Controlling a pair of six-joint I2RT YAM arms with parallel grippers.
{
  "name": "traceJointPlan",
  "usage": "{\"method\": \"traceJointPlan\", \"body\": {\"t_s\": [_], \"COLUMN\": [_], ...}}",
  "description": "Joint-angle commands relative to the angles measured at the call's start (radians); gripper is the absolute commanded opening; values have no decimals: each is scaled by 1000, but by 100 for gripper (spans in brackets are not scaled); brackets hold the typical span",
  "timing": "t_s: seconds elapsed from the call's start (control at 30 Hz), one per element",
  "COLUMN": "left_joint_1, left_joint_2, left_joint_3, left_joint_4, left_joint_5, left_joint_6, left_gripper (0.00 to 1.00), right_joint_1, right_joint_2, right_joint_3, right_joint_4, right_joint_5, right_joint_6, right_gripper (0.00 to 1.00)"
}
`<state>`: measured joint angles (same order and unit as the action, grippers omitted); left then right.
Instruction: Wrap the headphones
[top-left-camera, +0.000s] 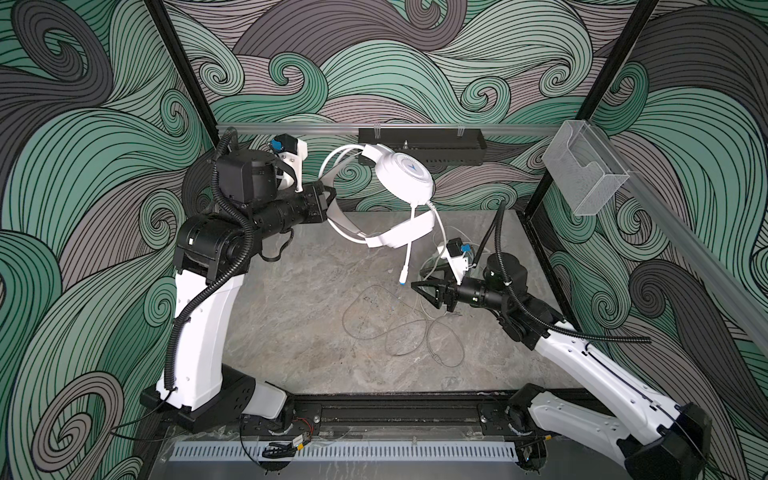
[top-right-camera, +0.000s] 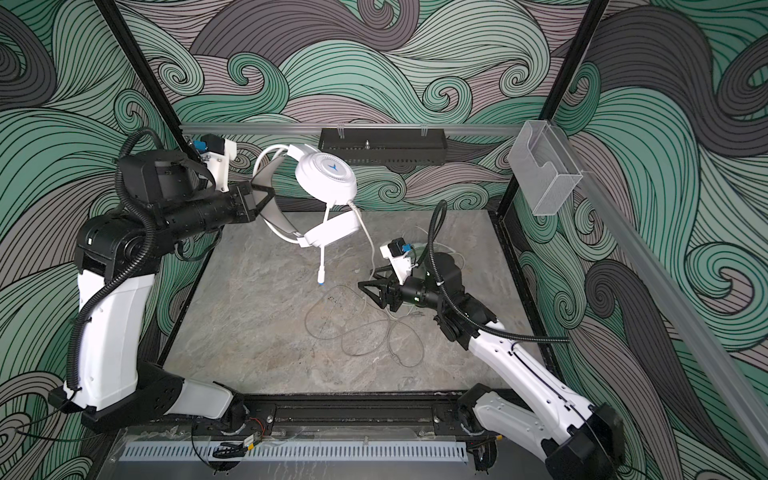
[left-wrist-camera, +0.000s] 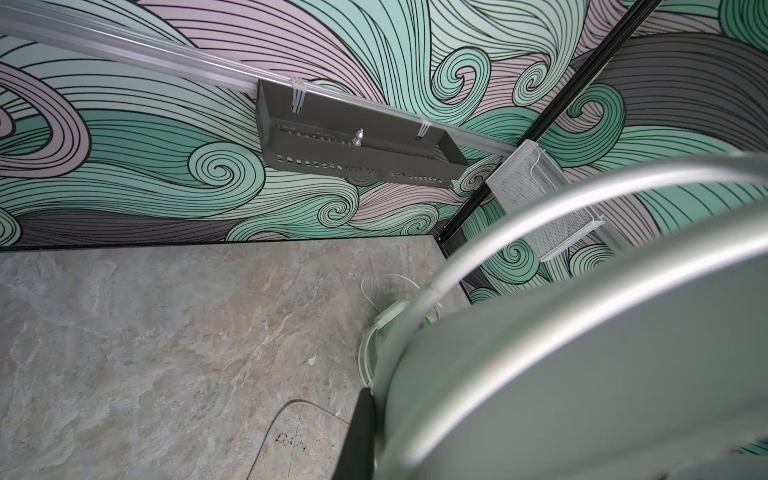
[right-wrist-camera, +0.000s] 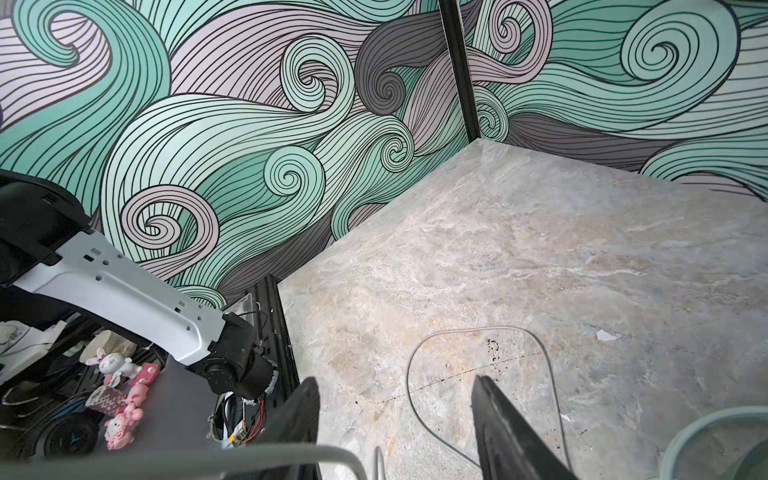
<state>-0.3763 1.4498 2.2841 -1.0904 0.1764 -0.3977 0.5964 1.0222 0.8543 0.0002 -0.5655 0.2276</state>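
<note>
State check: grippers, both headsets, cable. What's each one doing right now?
left gripper: shut on the white headphones.
white headphones: held up, off the table, mic boom hanging down.
right gripper: fingers apart, empty, above the cable.
cable: loose loops on the table, unwrapped.
mint headphones: on the table near the right gripper, mostly hidden.

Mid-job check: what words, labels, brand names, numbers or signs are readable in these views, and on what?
No readable words or numbers in any view.
Blue arrow-like emblem, a sign with no letters: on the upper earcup of the white headset.
Pink toys beyond the table edge: any print too small to read.
</note>
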Motion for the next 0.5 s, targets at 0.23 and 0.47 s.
{"method": "traceJointPlan", "body": {"t_s": [0.23, 0.47], "left_joint_1": [-2, 27], "left_joint_2": [13, -5], "left_joint_3": [43, -7], "left_joint_4": [27, 30], "left_joint_5": [31, 25], "left_joint_6": [-51, -59], "left_gripper": [0, 0], "right_joint_1": [6, 5], "right_joint_2": [12, -11], "right_joint_3": [1, 42], "right_joint_4": [54, -58], "right_joint_5": [-42, -35], "right_joint_6": [35, -27], "right_gripper": [37, 2]}}
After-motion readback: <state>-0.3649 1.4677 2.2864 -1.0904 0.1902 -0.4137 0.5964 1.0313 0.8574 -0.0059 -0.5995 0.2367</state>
